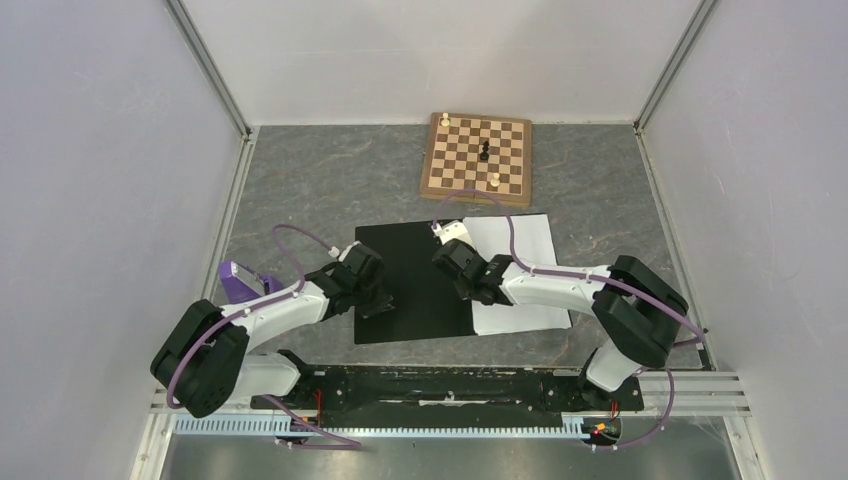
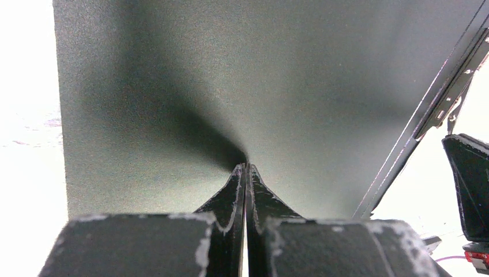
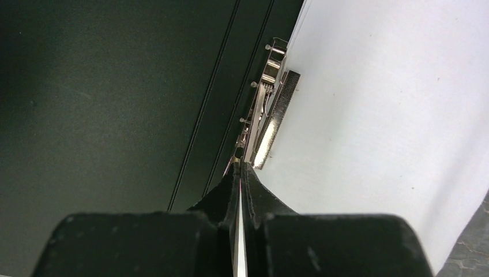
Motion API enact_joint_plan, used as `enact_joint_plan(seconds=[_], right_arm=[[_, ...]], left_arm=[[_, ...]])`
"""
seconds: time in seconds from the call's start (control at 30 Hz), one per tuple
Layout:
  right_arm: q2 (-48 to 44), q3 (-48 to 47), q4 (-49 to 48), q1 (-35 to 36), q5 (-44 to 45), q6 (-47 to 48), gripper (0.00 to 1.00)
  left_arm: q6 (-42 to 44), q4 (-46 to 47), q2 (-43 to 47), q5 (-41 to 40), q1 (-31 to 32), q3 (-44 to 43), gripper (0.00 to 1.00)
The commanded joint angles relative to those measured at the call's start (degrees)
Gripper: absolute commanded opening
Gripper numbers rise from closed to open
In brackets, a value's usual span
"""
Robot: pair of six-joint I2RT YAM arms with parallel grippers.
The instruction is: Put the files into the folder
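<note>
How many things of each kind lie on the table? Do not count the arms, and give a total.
folder: 1
paper stack: 1 (its sheets cannot be counted)
chessboard: 1
chess pieces: 3 (2 pale, 1 black)
metronome: 1
Total: 7

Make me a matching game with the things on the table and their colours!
Things:
1. chessboard
2. paper
3. open folder
4. metronome

Colours:
A. purple
B. black
C. white
D. brown and cream squares

Pairs: 1-D, 2-C, 3-B, 4-A
</note>
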State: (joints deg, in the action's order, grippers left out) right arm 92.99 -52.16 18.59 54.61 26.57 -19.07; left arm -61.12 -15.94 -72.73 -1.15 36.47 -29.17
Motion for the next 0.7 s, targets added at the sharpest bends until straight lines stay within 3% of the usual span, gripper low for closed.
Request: enact_joint_plan(seconds=[0.0, 0.67], right_arm=[[1.60, 4.27, 3.50, -2.77, 0.31, -0.82, 0.00], [-0.05, 11.72, -4.86, -11.19, -9.35, 0.64, 0.00]], left_arm=[[-1.63, -5.24, -1.79, -2.74, 0.18, 2.19, 0.02], [-4.26, 0.88, -2.10, -3.39, 0.35, 7.37, 0.02]])
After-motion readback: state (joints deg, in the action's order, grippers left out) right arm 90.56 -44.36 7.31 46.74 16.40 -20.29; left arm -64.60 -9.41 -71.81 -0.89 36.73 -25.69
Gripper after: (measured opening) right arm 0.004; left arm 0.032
